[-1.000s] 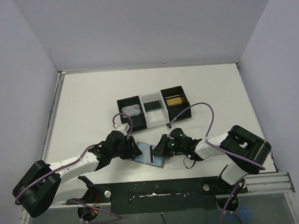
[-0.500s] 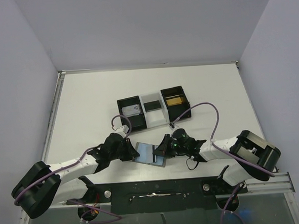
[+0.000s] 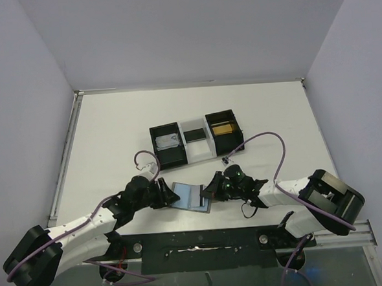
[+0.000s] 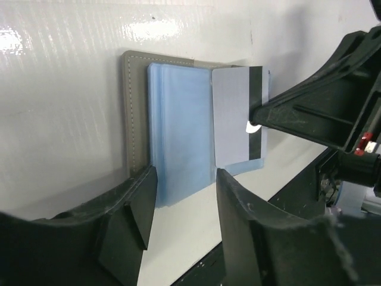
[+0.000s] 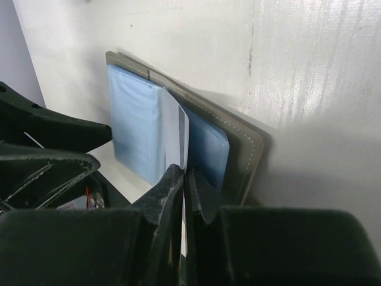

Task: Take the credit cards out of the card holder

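Since a second ago the credit card (image 4: 238, 116) has slid further right, out of the open card holder (image 4: 178, 131) lying on the table (image 3: 113, 135) between the arms. The card looks thin, stiff, slick and light, so it suits an edge pinch. The right gripper (image 5: 184, 173) is clamped on its free edge. The soft holder may drag along. The left gripper (image 4: 184, 179) stands spread at its near edge. No writing is legible, only a black stripe (image 4: 256, 113).

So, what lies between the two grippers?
The open card holder lies there, as the top view shows; the right gripper pinches a striped card in it.
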### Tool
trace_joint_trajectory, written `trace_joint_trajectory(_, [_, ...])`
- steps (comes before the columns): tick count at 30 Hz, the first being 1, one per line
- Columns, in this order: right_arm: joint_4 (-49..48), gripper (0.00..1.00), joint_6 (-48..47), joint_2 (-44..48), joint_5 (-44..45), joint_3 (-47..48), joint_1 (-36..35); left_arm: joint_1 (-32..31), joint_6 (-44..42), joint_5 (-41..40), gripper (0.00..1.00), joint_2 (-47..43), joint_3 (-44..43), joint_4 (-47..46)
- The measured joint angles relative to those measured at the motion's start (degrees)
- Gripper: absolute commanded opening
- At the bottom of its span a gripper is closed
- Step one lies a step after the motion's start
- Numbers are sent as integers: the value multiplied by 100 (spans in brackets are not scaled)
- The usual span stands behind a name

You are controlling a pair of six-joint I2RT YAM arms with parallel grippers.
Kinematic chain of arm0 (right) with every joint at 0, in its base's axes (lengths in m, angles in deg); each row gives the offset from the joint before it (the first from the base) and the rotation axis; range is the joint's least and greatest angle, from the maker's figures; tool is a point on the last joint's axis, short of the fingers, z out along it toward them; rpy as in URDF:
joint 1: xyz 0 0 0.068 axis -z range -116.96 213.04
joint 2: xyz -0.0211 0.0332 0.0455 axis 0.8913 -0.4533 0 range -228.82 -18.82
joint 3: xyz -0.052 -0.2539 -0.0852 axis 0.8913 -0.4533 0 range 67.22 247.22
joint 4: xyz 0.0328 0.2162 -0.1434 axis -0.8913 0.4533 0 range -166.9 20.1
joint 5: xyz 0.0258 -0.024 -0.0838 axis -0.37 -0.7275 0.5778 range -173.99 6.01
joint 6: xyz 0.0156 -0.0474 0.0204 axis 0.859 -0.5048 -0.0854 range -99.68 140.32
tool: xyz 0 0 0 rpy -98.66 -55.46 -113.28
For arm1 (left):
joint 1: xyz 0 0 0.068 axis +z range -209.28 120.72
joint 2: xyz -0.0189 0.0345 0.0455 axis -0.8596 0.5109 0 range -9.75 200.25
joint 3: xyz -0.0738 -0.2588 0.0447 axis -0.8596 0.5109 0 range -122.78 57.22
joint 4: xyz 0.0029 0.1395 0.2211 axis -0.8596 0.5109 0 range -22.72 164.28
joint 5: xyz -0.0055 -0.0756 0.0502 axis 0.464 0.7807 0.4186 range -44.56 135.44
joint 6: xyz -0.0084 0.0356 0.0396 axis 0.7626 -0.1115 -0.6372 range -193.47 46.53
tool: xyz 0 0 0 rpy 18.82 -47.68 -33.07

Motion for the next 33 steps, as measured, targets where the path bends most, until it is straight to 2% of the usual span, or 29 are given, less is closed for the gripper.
trace_joint_trajectory(5, [-136,0,7,-197,-63,2,26,0,-208,59,48,107,-20,4])
trace_joint_trajectory(7, [-157,0,4,-229,-92,17,28,2,-271,118,41,415,-79,-101])
trace_joint_trajectory(9, [-157,0,2,-238,-109,24,33,4,-304,236,26,656,-186,-262])
trace_joint_trajectory(13, [-155,0,-63,-238,-146,31,85,0,-297,643,17,883,-188,-660])
trace_joint_trajectory(18, [-151,0,-177,-238,-251,35,190,-2,-214,787,6,516,-160,-798])
trace_joint_trajectory(23, [-2,0,-310,-199,-291,118,221,-2,-138,376,8,2,-160,-186])
trace_joint_trajectory(24, [57,0,-348,-170,-293,149,221,-2,-101,289,12,-101,-160,-33])
trace_joint_trajectory(27, [245,0,-505,-66,-289,251,225,-2,-42,76,29,-431,-160,369])
trace_joint_trajectory(33, [719,0,-883,61,-232,476,256,-26,48,-431,47,-1145,-181,1248])
